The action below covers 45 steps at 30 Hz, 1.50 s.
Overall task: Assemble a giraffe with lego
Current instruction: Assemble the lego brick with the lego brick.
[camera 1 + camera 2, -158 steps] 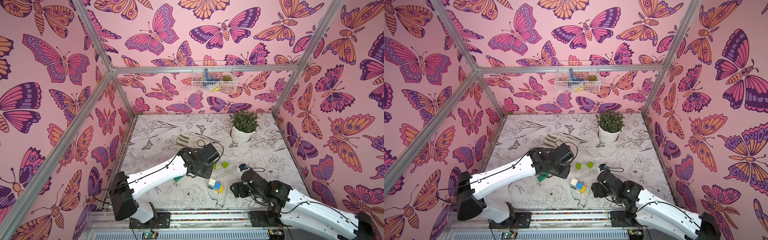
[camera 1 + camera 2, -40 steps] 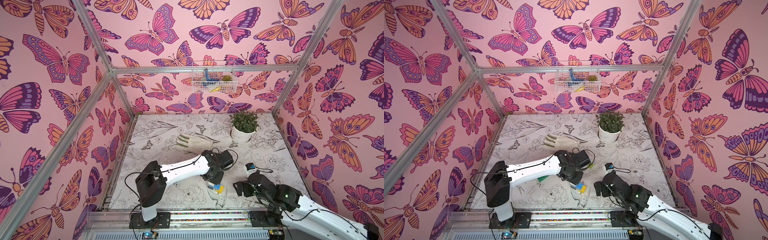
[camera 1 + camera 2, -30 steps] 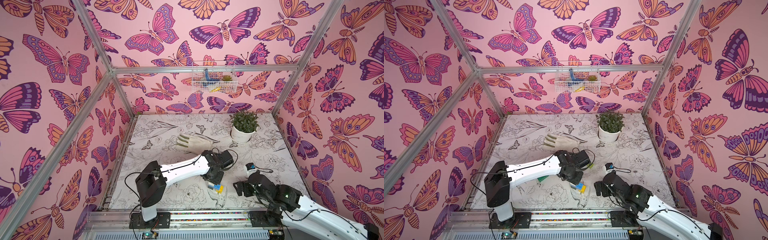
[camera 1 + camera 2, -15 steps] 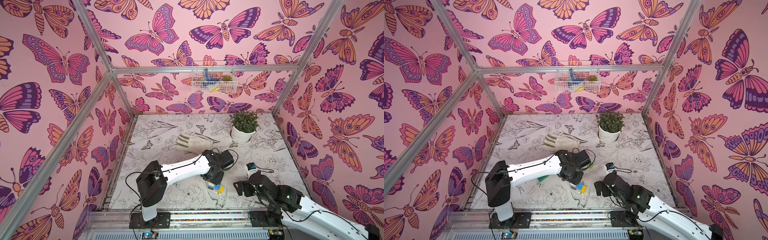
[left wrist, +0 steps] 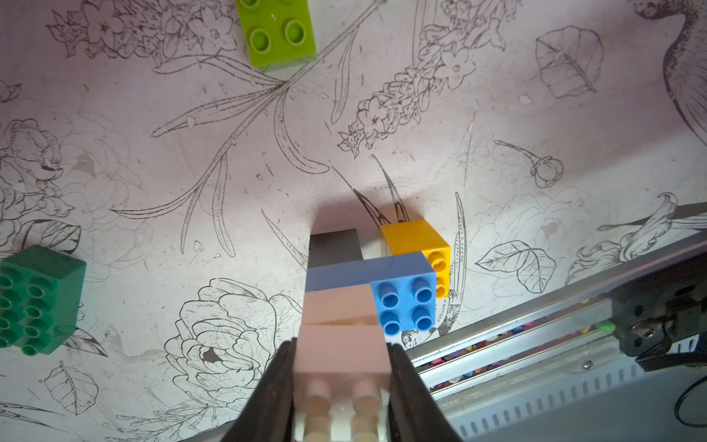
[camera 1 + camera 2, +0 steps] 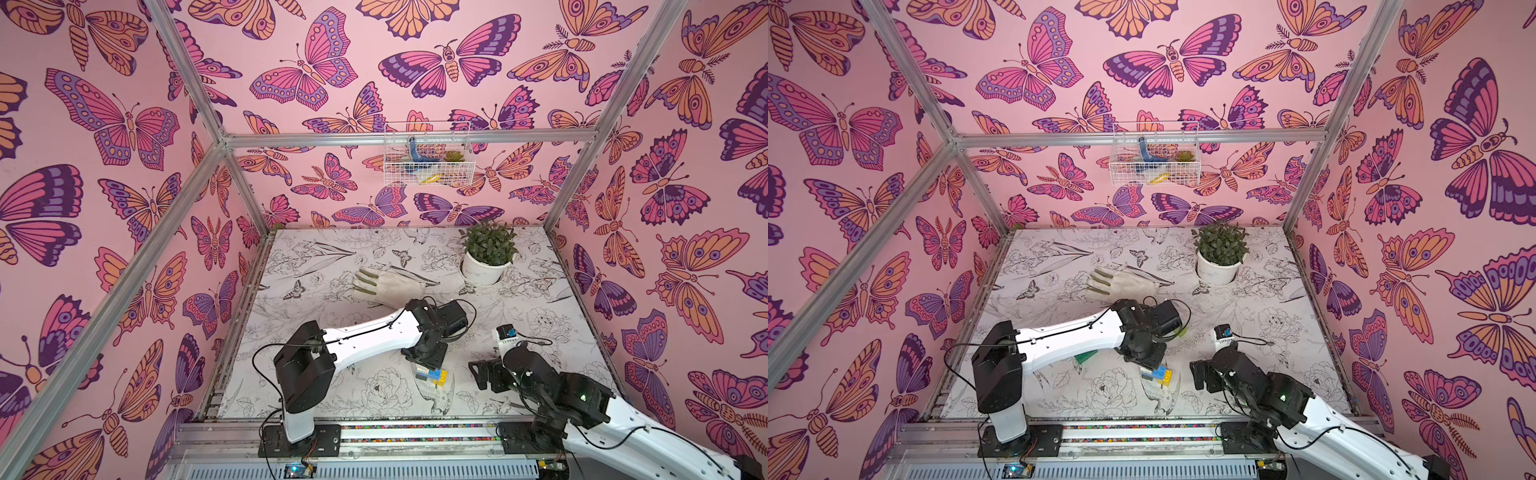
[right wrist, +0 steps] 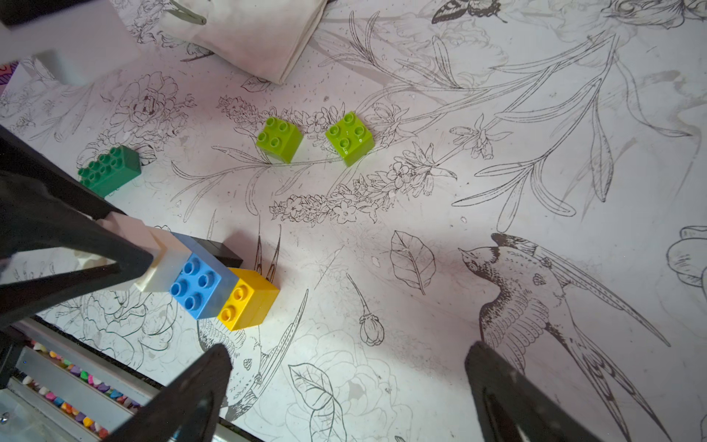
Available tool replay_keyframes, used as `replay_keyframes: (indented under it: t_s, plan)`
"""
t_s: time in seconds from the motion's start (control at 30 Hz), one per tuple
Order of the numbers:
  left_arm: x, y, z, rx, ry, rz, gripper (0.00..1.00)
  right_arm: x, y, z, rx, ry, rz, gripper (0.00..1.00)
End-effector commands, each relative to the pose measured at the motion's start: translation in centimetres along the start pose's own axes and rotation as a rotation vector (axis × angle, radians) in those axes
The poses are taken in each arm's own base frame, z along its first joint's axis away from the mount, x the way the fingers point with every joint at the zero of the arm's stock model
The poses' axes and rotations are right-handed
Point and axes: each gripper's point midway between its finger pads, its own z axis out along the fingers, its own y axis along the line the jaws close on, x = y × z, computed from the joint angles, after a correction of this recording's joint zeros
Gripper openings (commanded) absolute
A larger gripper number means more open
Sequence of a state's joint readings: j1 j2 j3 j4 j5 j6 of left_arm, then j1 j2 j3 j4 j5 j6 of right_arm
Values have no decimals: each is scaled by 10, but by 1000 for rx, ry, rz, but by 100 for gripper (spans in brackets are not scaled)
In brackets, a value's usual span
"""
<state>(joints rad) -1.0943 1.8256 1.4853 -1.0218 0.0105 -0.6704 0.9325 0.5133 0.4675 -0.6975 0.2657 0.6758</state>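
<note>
Since five seconds back: left arm point(image 6: 365, 336) swung away from the lime bricks point(image 7: 278, 139) point(image 7: 350, 137) and over to the giraffe point(image 6: 434, 375). Little shift noted over the last second. Right arm point(image 6: 582, 399) barely moved.

Left arm is stretched low across the table point(image 6: 332, 257), wrist bent down over the giraffe. Left gripper point(image 5: 342, 344) is pointed downward, jaws clamped narrow on the two sides of the top white brick point(image 5: 340, 354), studs toward the wrist camera.

The giraffe is part built and stood upright near the table's front edge. The held brick is seated on a second white brick point(image 5: 336, 306), and that on one end of the blue brick point(image 5: 403, 302). Under the blue brick are a black leg point(image 5: 334, 247) and a yellow leg point(image 5: 415, 239), both on the table. The blue brick's other end is bare, four studs showing.

Right gripper point(image 7: 348, 350) is held above bare table just beside the giraffe, apart from it, fingers point(image 7: 214, 367) spread wide with nothing between.

Loose on the table: both lime bricks side by side, well apart from the giraffe, and a green brick point(image 7: 111, 170) off to one side.
</note>
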Motion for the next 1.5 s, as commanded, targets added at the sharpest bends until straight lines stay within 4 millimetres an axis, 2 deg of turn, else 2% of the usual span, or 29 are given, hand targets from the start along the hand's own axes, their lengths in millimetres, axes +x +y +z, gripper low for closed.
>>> replay_keyframes:
  t_s: [0.0, 0.5, 0.97, 1.2, 1.47]
  plan:
    - [10, 6, 7, -45, 54, -22, 0, -6, 0, -1, 8, -19, -15, 99]
    - [0, 11, -5, -58, -24, -136, 0, -22, -1, -9, -1, -113, -18, 99]
    - [-4, -2, -13, -27, -44, -119, 0, -24, 11, -1, -24, -91, -81, 99]
    - [1, 1, -7, -48, -13, -99, 0, -25, 9, -4, -25, -109, -72, 99]
    - [5, 6, -3, -68, 2, -86, 0, -26, 17, 0, -54, -103, -80, 99]
